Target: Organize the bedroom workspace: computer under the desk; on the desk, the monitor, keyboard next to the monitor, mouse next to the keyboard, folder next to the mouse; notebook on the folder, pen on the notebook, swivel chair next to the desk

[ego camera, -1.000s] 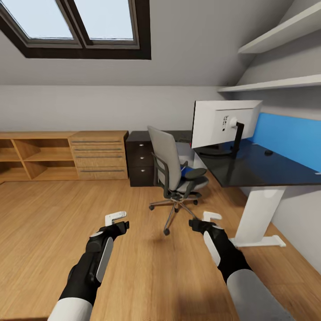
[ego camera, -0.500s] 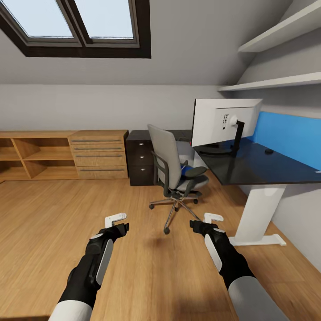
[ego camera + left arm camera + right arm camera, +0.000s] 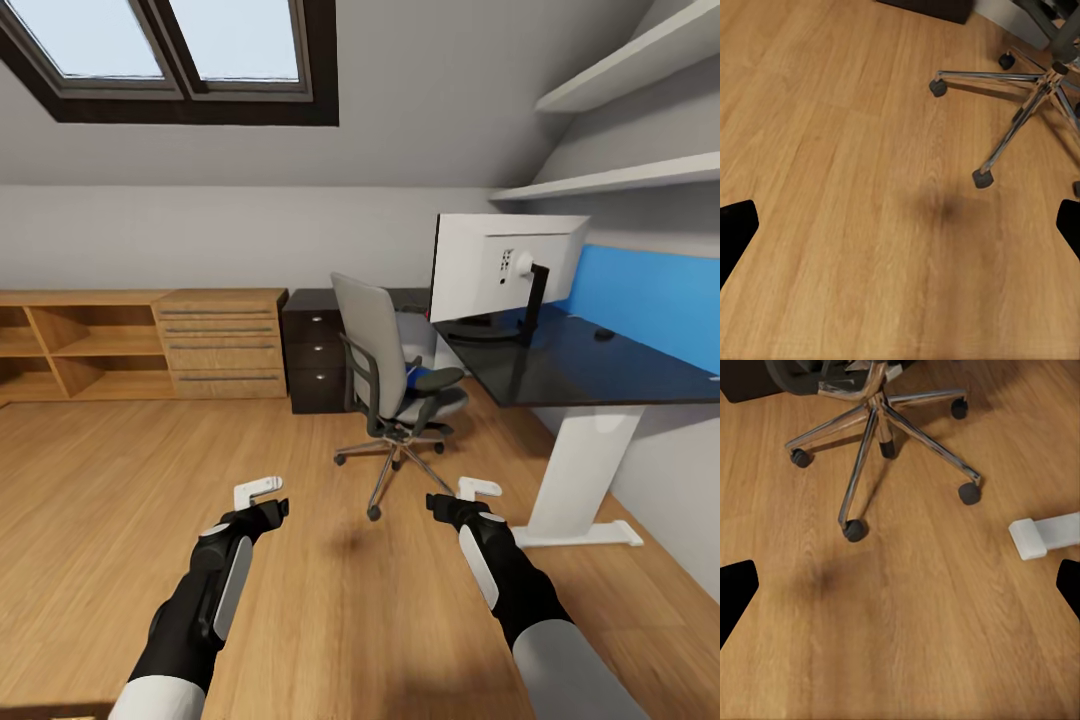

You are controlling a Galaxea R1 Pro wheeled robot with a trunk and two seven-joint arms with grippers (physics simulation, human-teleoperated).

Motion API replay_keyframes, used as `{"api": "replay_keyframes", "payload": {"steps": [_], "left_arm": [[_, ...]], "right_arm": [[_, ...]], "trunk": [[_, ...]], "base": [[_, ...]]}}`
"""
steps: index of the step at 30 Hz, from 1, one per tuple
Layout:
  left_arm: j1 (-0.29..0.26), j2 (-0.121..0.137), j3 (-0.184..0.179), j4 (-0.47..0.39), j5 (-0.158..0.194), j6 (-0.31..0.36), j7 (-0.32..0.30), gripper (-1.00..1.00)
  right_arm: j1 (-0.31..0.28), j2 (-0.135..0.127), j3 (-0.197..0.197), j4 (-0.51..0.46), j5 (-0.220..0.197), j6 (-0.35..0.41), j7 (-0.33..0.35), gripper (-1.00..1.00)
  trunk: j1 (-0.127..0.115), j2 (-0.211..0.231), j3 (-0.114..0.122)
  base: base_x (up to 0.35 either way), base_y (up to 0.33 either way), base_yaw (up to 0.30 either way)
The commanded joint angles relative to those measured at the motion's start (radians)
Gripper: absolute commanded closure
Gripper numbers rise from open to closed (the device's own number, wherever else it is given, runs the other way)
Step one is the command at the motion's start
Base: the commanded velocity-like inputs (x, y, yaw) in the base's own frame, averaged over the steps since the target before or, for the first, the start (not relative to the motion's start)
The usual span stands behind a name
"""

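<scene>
Facing the workstation, the robot holds both arms low and forward over the wooden floor [image 3: 120, 470]. The left gripper [image 3: 262, 496] and right gripper [image 3: 474, 494] carry nothing, and their dark fingertips sit wide apart at the edges of each wrist view, so both claws stand spread — a neutral travelling posture, probably kept so either arm is free on arrival. The swivel chair [image 3: 385, 375] stands on its chrome star base [image 3: 874, 431] just off the black desk [image 3: 590, 375], turned toward it; something blue [image 3: 425, 378] lies on its seat, probably the folder, though too little shows to be sure. The monitor [image 3: 505, 265] already stands on the desk with its pale back toward the camera, and a small dark object — likely the mouse [image 3: 604, 334] — rests further along the desktop. A light wooden dresser [image 3: 225, 345] lines the far wall beside black drawers [image 3: 315, 360].
</scene>
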Motion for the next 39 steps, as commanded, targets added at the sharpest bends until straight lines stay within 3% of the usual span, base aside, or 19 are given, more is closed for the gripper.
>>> {"api": "replay_keyframes", "payload": {"steps": [1,6,10,14,21,34,35,39], "left_arm": [[0.002,-0.001,0.001,-0.008,0.009,0.004,0.006,-1.0],[0.057,-0.001,0.001,-0.098,0.01,0.005,0.006,-1.0],[0.079,-0.001,0.007,-0.12,0.006,0.002,0.005,-1.0],[0.102,-0.001,0.006,-0.122,0.007,-0.003,0.016,-1.0],[0.123,0.015,0.004,-0.162,0.013,-0.002,0.023,-1.0],[0.124,0.022,0.005,-0.179,0.011,0.002,0.017,-1.0],[0.124,0.039,0.005,-0.175,0.011,0.004,0.014,-1.0],[0.124,0.041,0.004,-0.173,0.011,0.004,0.014,-1.0]], "right_arm": [[0.0,0.001,-0.001,-0.002,-0.011,0.004,-0.005,-1.0],[0.002,-0.008,0.0,-0.014,-0.011,0.004,-0.005,-1.0],[-0.01,-0.029,-0.005,0.009,0.013,-0.018,-0.027,-1.0],[0.007,-0.028,-0.005,0.031,0.023,-0.04,-0.039,-1.0],[0.036,-0.062,-0.001,0.071,0.035,-0.079,-0.061,-1.0],[0.039,-0.055,0.001,0.071,0.035,-0.152,-0.109,-1.0],[0.039,-0.055,0.002,0.07,0.035,-0.735,-0.141,-1.0],[0.039,-0.055,0.001,0.067,0.036,-0.736,-0.14,-1.0]], "trunk": [[0.004,-0.008,-0.004],[0.023,-0.043,-0.02],[0.023,-0.042,-0.02],[0.023,-0.042,-0.02],[0.05,-0.091,-0.042],[0.092,-0.168,-0.076],[0.092,-0.168,-0.076],[0.092,-0.168,-0.076]], "base": [[0.0,0.0,0.0],[0.0,0.0,0.0],[0.0,0.0,0.0],[0.0,0.0,0.0],[0.0,0.0,0.0],[0.0,0.0,0.0],[0.201,-0.016,0.0],[0.262,-0.057,0.0]]}}
